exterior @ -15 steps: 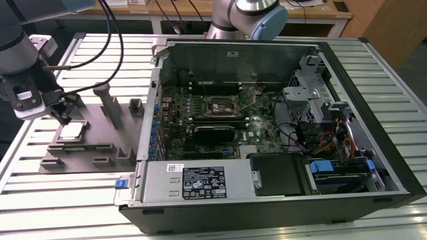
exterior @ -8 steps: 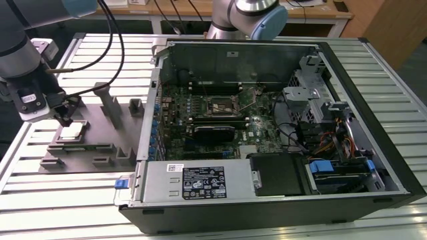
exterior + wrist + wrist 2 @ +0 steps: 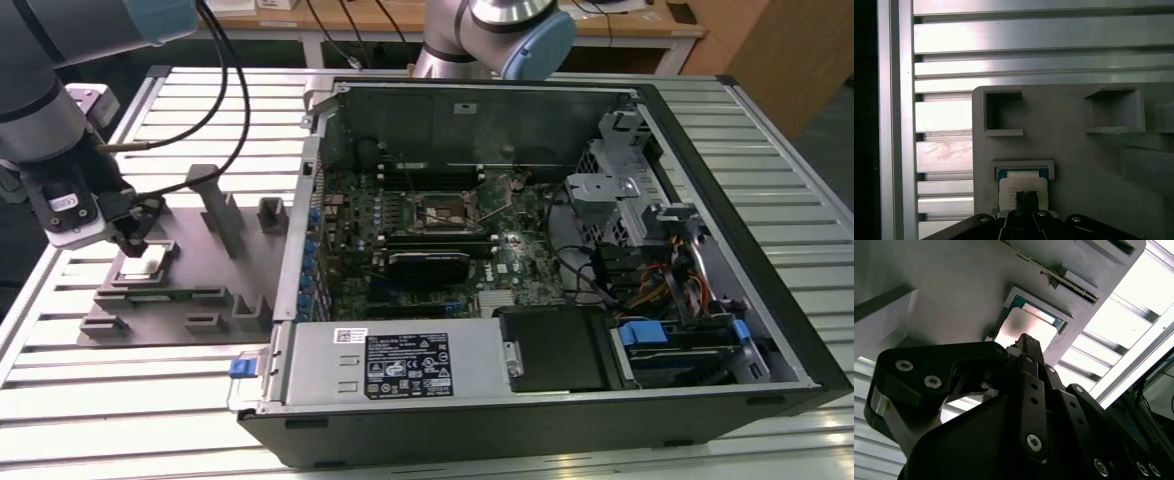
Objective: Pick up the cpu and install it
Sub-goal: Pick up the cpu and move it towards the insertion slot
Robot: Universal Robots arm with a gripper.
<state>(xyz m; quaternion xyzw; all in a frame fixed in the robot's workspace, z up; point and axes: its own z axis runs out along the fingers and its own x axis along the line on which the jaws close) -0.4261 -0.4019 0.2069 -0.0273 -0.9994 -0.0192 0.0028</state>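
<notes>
Slatted aluminium table point(image 3: 80, 400) is carrying a grey plastic tray point(image 3: 160, 312) at the exterior view's middle left, beside an open black computer case point(image 3: 534, 432). Small square silvery cpu point(image 3: 151, 262) is sitting in a tray pocket. Black gripper point(image 3: 131, 243) is hovering right over it, fingers pinched together, gripping nothing.

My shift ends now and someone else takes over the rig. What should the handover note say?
Gripper: low over the cpu; whether it touches cannot be told.
Cpu: lying flat in its pocket on the grey tray, at the exterior view's left of the open computer case.
Done: gripper is at the cpu.
Left: cpu not lifted, not in the motherboard socket.
</notes>
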